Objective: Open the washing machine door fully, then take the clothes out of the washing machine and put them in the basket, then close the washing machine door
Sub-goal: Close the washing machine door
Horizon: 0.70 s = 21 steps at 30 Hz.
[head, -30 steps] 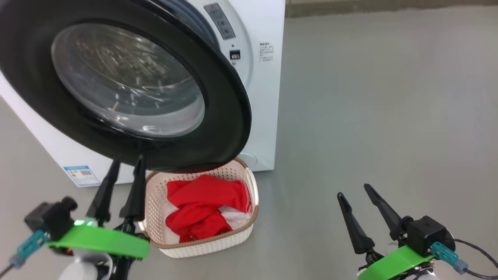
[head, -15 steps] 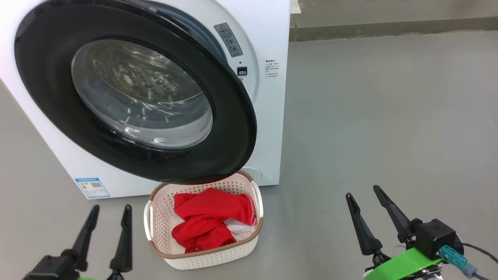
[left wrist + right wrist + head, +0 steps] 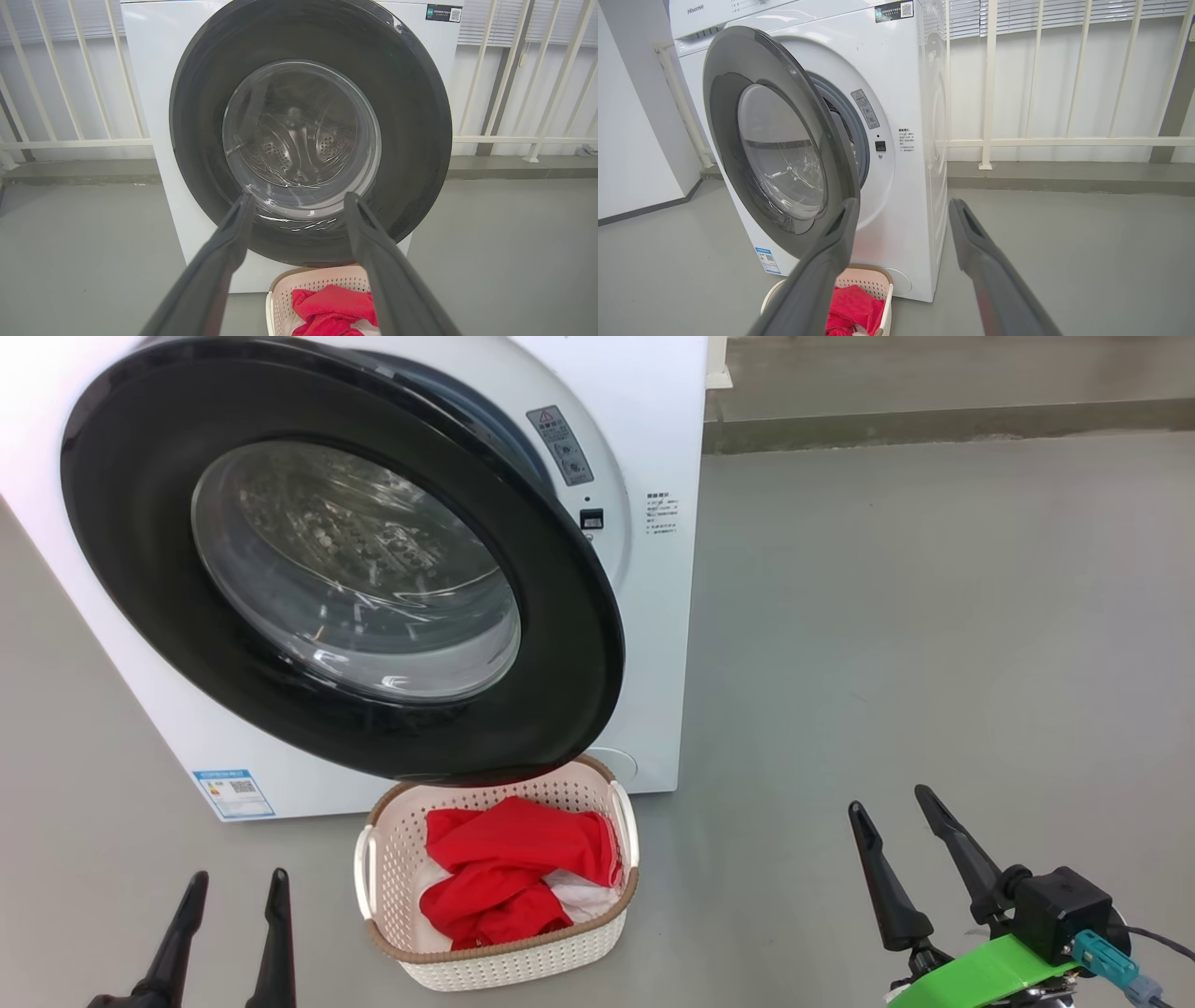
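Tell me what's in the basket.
Crumpled red clothes with white patches fill the basket. They cover its floor, so anything beneath cannot be seen.

Smooth grey floor all round, matte with a faint sheen. Along its far edge, a low grey kerb. Planted on that kerb, a cream-white railing: upright bars, one horizontal rail. Behind the bars, a pale white surface, and up top, slatted blinds. On the left of the right wrist view, a plain white wall, with a dark skirting strip at its foot.
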Motion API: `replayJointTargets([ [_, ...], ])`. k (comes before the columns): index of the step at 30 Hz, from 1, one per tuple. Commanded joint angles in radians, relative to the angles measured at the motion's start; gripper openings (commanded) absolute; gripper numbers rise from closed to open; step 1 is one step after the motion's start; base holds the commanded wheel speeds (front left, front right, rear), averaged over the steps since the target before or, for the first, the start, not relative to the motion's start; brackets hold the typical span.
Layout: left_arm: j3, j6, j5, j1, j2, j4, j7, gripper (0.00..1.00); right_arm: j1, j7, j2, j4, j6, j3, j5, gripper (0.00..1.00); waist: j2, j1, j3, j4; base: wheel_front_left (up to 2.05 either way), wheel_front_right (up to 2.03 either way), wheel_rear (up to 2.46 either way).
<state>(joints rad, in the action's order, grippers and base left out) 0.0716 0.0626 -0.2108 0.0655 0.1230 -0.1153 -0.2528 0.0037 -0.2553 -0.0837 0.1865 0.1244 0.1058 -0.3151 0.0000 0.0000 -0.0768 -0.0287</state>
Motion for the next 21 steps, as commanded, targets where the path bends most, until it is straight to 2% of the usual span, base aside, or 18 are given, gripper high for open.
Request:
replayJointTargets([
  [1,0.041,0.007,0.006,-0.02,0.006,0.019,-0.009,1.0,-0.011,-0.006,-0.004,-0.026,0.006,0.014,0.001,1.0,0.0,0.0,-0.001,0.001,0.0,0.0,0.0],
  [21,0.082,0.041,0.053,-0.019,-0.034,0.004,-0.009,1.0,-0.012,-0.006,-0.015,-0.031,0.006,0.021,0.003,1.0,0.0,0.0,0.006,-0.003,0.0,0.0,0.0],
])
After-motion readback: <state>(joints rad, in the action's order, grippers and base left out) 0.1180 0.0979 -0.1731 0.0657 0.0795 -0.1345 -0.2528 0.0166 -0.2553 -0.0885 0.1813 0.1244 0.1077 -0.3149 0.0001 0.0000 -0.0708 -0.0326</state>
